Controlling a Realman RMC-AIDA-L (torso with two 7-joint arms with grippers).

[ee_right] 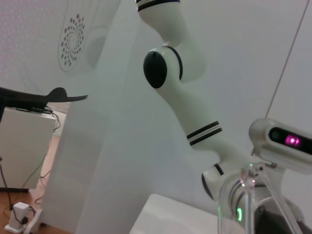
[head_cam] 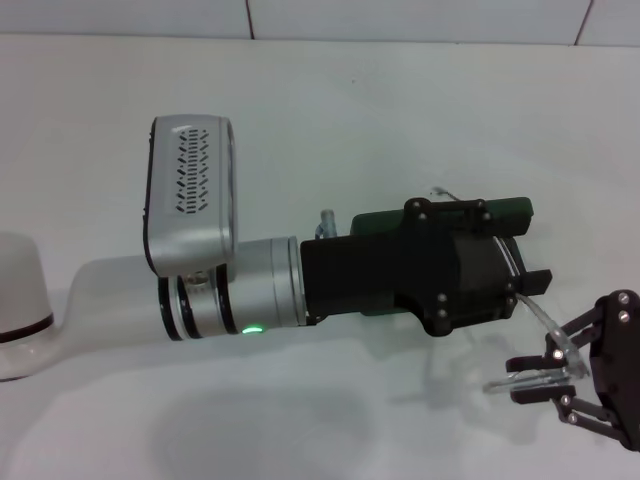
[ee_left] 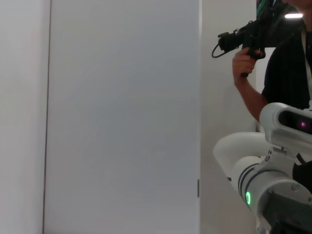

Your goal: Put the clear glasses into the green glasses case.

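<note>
Now the glasses hang in the right gripper, beside the case.

Clear glasses (head_cam: 535, 345) are clamped between the right gripper's (head_cam: 545, 375) fingers, lifted off the white surface (head_cam: 330, 110) just short of the green case (head_cam: 385, 222). That case sits mostly hidden under the left gripper (head_cam: 530, 282), which reaches across it; its fingers are partly apart. My worry: the slick, thin frame could slip or snag on the left arm, since the two grippers crowd the case opening.

White-and-silver arms with black grippers
Silver vented wrist camera housing (head_cam: 190, 190), green-lit silver cuff (head_cam: 255, 295), screw-studded black left gripper body (head_cam: 430, 265), black linkage right gripper (head_cam: 548, 375)
</note>
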